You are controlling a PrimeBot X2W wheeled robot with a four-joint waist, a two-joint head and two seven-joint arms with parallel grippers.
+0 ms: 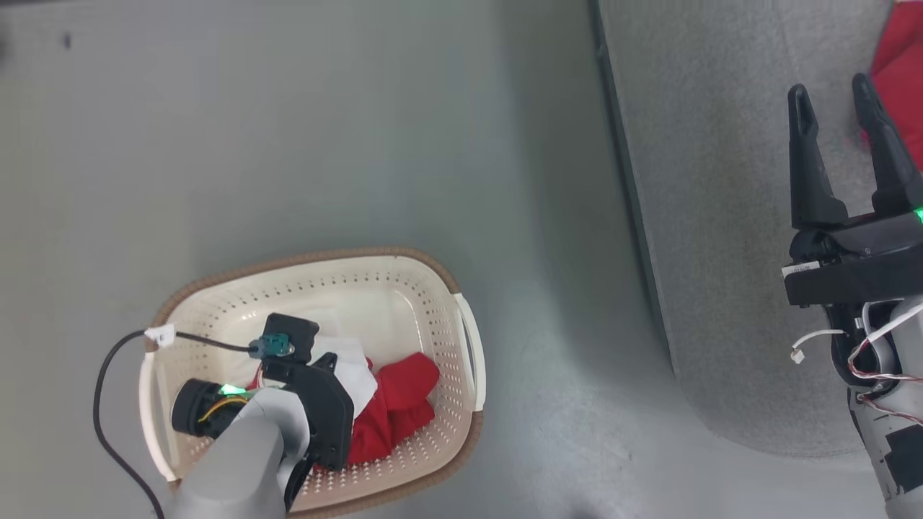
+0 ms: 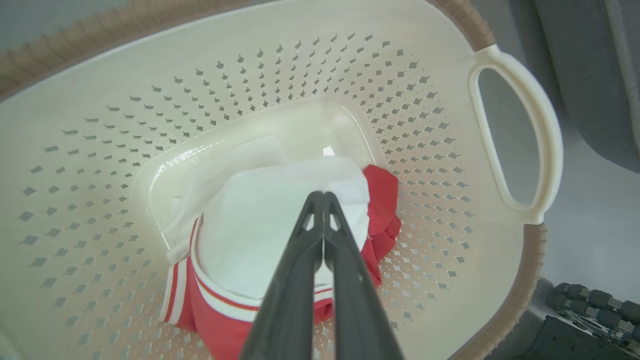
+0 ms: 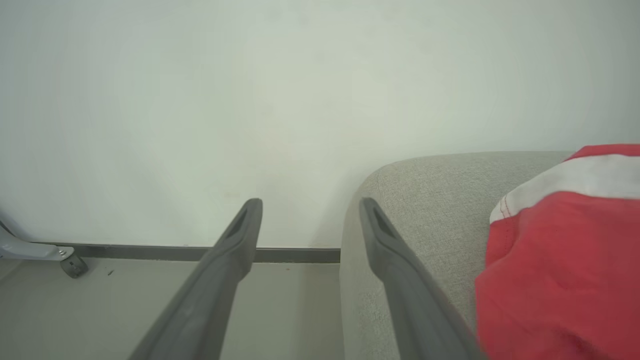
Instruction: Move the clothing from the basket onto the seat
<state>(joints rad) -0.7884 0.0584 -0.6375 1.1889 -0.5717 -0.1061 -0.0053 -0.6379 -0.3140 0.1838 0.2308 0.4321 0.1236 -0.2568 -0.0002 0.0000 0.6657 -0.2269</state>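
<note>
— Two garments, then? Where are they?
— Two. A red garment (image 1: 400, 400) with a white panel lies crumpled on the bottom of the basket (image 1: 404, 288), toward the end nearer the seat (image 1: 721, 216). The other garment (image 1: 901, 65), red with a white stripe, lies on the seat at the right edge of the head view.
— And the basket itself?
— Upright on the grey floor (image 1: 288, 108), left of the seat and apart from it, with a strip of floor between them.
— What about the left gripper (image 2: 323, 196)?
— It reaches down inside the basket. In the left wrist view its two dark fingers are pressed together along their length, with the tips right at the white panel. I cannot tell whether a fold of cloth is pinched between them.
— Is the cloth lifted?
— No. It rests on the basket's bottom, and its red hem with white stripes is spread below the fingers.
— The right gripper (image 1: 829, 88)?
— Spread wide, with nothing between its fingers. It hovers over the seat, the other garment just beside its right finger. In the right wrist view the left finger stands before the floor and a pale wall (image 3: 300, 100), and the right finger stands before the seat's rounded corner.
— Is it touching that garment?
— In the head view the right fingertip overlaps the red cloth, but I cannot tell whether they touch.
</note>
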